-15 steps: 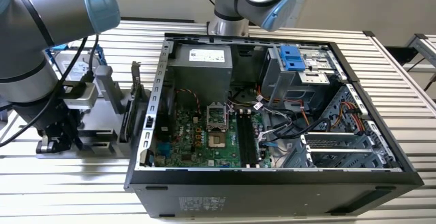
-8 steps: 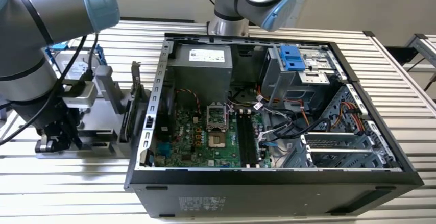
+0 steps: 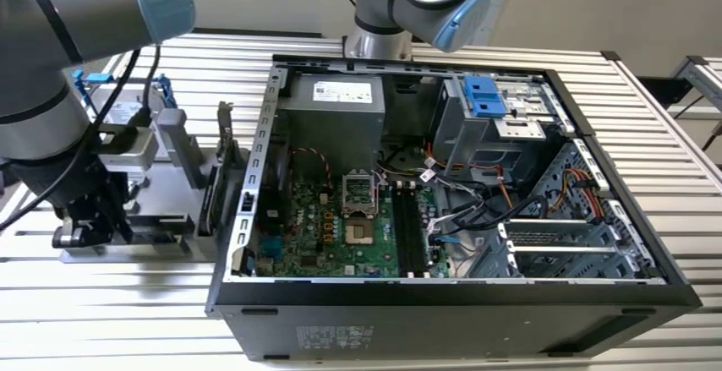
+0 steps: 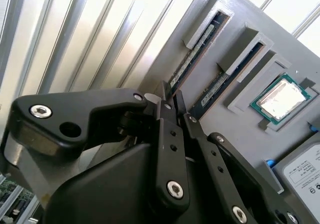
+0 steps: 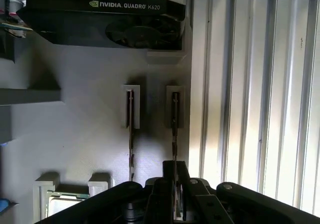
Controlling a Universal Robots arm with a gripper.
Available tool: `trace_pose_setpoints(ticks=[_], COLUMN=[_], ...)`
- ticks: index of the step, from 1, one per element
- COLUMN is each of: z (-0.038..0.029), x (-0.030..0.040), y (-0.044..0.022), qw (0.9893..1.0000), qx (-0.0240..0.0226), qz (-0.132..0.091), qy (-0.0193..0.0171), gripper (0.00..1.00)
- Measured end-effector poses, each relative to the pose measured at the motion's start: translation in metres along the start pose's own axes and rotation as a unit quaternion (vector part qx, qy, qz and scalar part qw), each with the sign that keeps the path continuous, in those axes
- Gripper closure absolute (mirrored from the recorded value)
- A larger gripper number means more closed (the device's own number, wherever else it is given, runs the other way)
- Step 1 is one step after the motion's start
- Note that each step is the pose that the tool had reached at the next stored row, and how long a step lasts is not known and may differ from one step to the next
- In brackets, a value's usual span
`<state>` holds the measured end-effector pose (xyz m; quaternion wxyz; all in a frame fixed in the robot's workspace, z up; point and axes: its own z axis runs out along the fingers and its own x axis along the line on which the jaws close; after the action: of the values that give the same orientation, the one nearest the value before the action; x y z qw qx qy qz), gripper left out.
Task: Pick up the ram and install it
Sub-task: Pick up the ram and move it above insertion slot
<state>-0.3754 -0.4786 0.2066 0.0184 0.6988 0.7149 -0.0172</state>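
Note:
Two rams stand on edge in slots of a grey holder tray. In the first wrist view, my gripper straddles the end of one ram, its black fingers pressed close on either side. The other ram stands free in the slot beside it. The second wrist view has the same gripper on the held ram, which still sits in its slot. In the exterior view the gripper hangs low over the tray, at the exterior view's left.
The open computer case fills the middle of the slatted table, with its motherboard memory slots near the front. On the tray lie a graphics card, a square processor and a hard drive.

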Motion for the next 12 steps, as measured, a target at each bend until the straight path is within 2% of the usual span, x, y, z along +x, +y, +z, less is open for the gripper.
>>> trace_pose_setpoints(ticks=[12], z=[-0.0160], x=[-0.0008], y=[0.0000], qw=[1.0000], qx=[0.0000], qz=[0.000], qy=[0.0000], gripper=[1.00])
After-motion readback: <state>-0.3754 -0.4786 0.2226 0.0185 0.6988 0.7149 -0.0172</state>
